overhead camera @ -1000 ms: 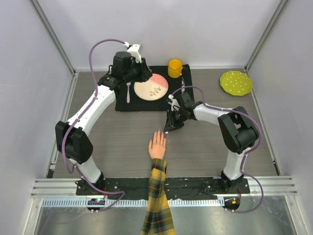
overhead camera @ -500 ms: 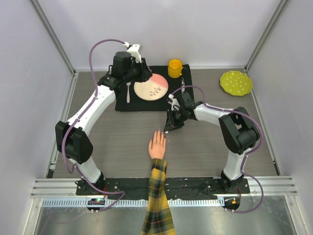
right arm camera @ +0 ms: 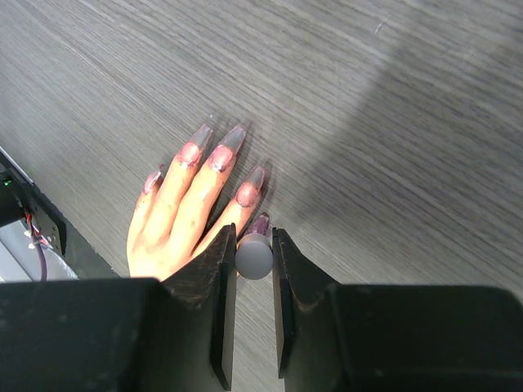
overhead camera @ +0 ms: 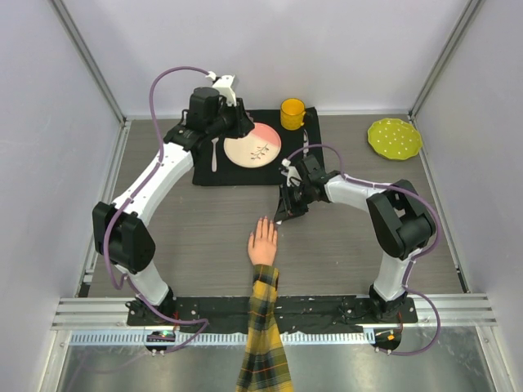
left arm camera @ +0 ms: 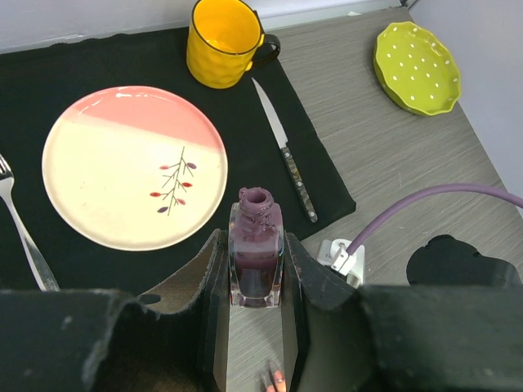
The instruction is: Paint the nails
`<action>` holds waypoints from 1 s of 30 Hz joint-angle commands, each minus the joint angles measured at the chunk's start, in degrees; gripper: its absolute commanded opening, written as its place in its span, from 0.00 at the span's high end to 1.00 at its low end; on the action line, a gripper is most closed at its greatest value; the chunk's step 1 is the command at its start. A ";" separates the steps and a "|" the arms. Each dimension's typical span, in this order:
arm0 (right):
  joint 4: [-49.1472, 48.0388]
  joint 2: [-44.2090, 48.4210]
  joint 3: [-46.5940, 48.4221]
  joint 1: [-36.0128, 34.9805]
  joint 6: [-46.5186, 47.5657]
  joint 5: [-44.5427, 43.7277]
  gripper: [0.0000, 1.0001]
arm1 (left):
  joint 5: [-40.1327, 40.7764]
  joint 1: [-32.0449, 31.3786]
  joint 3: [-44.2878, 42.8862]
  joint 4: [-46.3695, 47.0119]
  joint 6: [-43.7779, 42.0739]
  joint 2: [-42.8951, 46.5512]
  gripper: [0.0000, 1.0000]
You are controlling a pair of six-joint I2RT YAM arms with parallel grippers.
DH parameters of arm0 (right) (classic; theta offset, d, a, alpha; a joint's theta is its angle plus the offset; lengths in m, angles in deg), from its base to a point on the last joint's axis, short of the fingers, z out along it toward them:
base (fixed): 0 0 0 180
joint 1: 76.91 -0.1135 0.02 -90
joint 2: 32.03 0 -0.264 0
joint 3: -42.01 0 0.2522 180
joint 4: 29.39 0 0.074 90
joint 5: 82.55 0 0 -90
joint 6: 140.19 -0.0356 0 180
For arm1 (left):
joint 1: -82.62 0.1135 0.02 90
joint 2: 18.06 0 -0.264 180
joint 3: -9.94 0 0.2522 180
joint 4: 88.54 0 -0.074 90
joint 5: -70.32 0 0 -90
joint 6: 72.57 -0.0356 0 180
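Purple polish bottle, uncapped, sits pinched upright in the left gripper, beside the pink-and-cream plate. Mid-table, the mannequin hand lies flat, nails tinted pinkish. The right gripper clamps a pale cap right at the little-finger nail.

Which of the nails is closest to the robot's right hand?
The little finger's nail: it sits right beside the grey cap that the right hand grips; the other four lie farther off.
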 commanded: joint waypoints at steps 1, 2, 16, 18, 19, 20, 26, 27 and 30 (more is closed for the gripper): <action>-1.19 3.48 -0.25 -0.37 -0.44 0.67 0.99 | -0.51 0.32 0.06 1.56 0.44 3.07 1.00; -1.19 3.56 -0.34 -0.28 -0.44 0.59 0.99 | -0.51 0.24 0.15 1.65 0.44 3.08 1.00; -0.58 4.44 -0.60 -0.37 -0.79 -2.05 0.99 | -0.59 0.24 0.15 1.65 0.62 3.25 1.00; -0.05 4.53 -0.52 -0.28 -0.61 -3.19 0.99 | -0.51 0.32 0.15 1.48 0.53 3.16 1.00; 0.39 4.71 -0.43 -0.28 -0.53 -3.54 0.99 | -0.51 0.32 0.07 1.65 0.44 3.34 1.00; 0.74 5.23 -0.34 -0.36 -0.26 -4.68 0.99 | -0.59 0.32 0.06 1.65 0.44 3.17 1.00; 0.92 6.46 0.27 -0.37 0.27 -4.95 0.99 | -0.59 0.24 -0.72 1.13 0.18 2.72 1.00; 0.92 6.38 0.54 -0.45 0.44 -4.78 0.99 | -0.51 0.23 -0.64 1.21 0.27 2.64 1.00; 0.83 5.85 0.89 -0.28 0.27 -4.43 0.99 | -0.51 0.23 -0.90 1.04 0.18 2.55 1.00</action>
